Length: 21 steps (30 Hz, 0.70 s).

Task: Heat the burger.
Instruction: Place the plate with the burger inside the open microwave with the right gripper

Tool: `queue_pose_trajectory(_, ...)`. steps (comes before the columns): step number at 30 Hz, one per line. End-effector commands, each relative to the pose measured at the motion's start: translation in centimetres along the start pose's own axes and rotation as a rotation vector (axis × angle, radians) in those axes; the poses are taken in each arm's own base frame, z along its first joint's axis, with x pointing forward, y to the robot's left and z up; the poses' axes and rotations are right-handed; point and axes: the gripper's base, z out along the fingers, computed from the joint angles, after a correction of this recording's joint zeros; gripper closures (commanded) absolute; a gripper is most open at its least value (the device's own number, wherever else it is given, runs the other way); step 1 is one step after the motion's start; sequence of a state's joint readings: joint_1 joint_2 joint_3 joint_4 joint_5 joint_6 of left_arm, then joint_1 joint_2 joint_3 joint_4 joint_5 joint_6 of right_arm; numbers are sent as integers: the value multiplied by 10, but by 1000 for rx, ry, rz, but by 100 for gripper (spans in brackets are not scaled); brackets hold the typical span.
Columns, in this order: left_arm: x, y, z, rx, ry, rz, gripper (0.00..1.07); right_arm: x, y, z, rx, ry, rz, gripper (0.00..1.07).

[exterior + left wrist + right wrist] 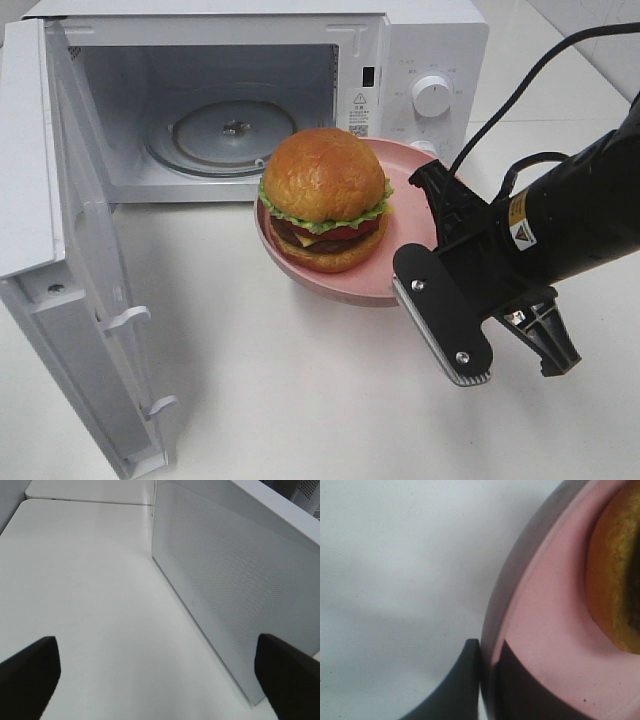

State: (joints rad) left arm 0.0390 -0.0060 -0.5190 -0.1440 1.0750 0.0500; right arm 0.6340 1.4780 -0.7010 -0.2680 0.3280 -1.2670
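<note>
The burger (323,195), with a golden bun, lettuce, tomato and cheese, sits on a round pink plate (400,170) just in front of the open microwave (430,60). My right gripper (422,182) is shut on the plate's right rim. The right wrist view shows its fingers (487,672) pinching the pink rim (545,605), one above and one below, with the burger's bun (615,580) close by. My left gripper (160,680) is open and empty over the bare table beside a white dotted microwave panel (240,580). It is outside the exterior high view.
The microwave door (60,200) is swung wide open at the left and reaches toward the table's front. A glass turntable (230,130) lies inside the cavity. A black cable (520,90) trails over the table at the right behind the arm.
</note>
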Motion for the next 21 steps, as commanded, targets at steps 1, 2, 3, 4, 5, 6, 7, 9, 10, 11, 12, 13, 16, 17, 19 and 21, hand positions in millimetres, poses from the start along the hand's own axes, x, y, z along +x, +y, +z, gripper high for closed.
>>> queue_pose_trajectory(1,1,-1,-2,8,-18,-2,9,-1,-10,-1,67,-7,26,107)
queue_pose_trajectory(2,1,-1,-2,8,-18,-2,9,-5,-10,2,49,-8,11,107)
queue_pose_trajectory(3,1,-1,-2,8,-18,-2,9,-9,-13,5,45,-9,-10,107)
queue_pose_trajectory(4,1,-1,-2,8,-18,-2,9,-9,-13,5,45,-9,-10,107)
queue_pose_trajectory(5,1,-1,-2,8,-18,-2,9,-12,-15,7,44,-12,-12,107)
queue_pose_trajectory(6,1,-1,-2,8,-18,-2,9,-12,-15,7,44,-12,-12,107)
queue_pose_trajectory(7,1,-1,-2,8,-18,-2,9,-15,-20,10,40,-15,4,107)
queue_pose_trajectory(9,1,-1,-2,8,-18,-2,9,-16,-26,13,36,-13,28,107)
queue_pose_trajectory(10,1,-1,-2,8,-18,-2,9,-16,-29,14,33,-10,35,107)
queue_pose_trajectory(11,1,-1,-2,8,-18,-2,9,-17,-35,16,38,-10,42,107)
queue_pose_trajectory(12,1,-1,-2,8,-18,-2,9,-17,-35,16,38,-10,42,107)
queue_pose_trajectory(13,1,-1,-2,8,-18,-2,9,-18,-42,16,51,-11,47,107)
queue_pose_trajectory(16,1,-1,-2,8,-18,-2,9,-25,-49,17,60,-20,30,107)
queue_pose_trajectory(17,1,-1,-2,8,-18,-2,9,-25,-49,17,60,-20,30,107)
queue_pose_trajectory(19,1,-1,-2,8,-18,-2,9,-28,-52,17,65,-25,23,107)
queue_pose_trajectory(21,1,-1,-2,8,-18,-2,9,-34,-58,20,69,-31,12,107)
